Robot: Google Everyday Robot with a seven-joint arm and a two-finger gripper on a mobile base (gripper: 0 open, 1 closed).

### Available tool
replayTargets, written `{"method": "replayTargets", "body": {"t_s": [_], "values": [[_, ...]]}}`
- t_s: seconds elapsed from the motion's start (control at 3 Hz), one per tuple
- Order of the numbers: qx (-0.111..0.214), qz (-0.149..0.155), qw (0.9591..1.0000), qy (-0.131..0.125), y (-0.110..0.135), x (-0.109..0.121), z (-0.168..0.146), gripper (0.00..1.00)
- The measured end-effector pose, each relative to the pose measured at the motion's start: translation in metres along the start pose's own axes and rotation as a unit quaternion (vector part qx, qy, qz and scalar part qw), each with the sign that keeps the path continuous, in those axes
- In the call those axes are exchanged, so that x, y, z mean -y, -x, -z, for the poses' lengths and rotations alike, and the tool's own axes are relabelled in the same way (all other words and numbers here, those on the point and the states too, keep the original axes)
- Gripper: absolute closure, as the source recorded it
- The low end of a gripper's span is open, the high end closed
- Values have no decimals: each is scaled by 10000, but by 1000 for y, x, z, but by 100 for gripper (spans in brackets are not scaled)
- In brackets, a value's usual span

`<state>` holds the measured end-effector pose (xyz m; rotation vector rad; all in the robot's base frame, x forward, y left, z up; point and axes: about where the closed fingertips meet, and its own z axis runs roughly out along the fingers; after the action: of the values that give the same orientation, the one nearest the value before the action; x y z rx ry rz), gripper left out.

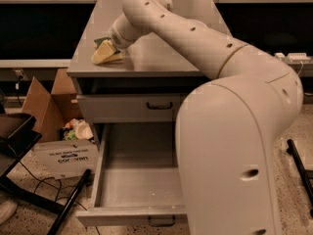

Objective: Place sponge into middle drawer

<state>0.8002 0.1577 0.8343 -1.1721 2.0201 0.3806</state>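
My gripper (106, 53) rests low on the grey tabletop (161, 58) near its front left corner, at the end of my long cream arm. A small dark green patch with yellow under it, the sponge (101, 40), shows right against the gripper's far side. I cannot tell whether the gripper holds it. The middle drawer (137, 185) is pulled wide open below the tabletop. Its flat grey tray is bare and its front panel handle (161, 223) is at the bottom edge. My arm's bulky base hides the drawer's right part.
A shut grey drawer front with a black handle (159, 105) sits just under the tabletop. A cardboard box (41, 106), a white printed box (63, 158) and black stand legs (68, 204) crowd the floor to the left. A black bar (301, 165) lies at the right.
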Motion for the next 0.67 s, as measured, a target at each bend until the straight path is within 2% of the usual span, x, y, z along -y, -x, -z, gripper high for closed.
{"method": "replayTargets", "body": {"t_s": [0.33, 0.67], "values": [[-26, -61, 10000, 54, -6, 6, -9, 42], [-26, -61, 10000, 54, -6, 6, -10, 73]]}}
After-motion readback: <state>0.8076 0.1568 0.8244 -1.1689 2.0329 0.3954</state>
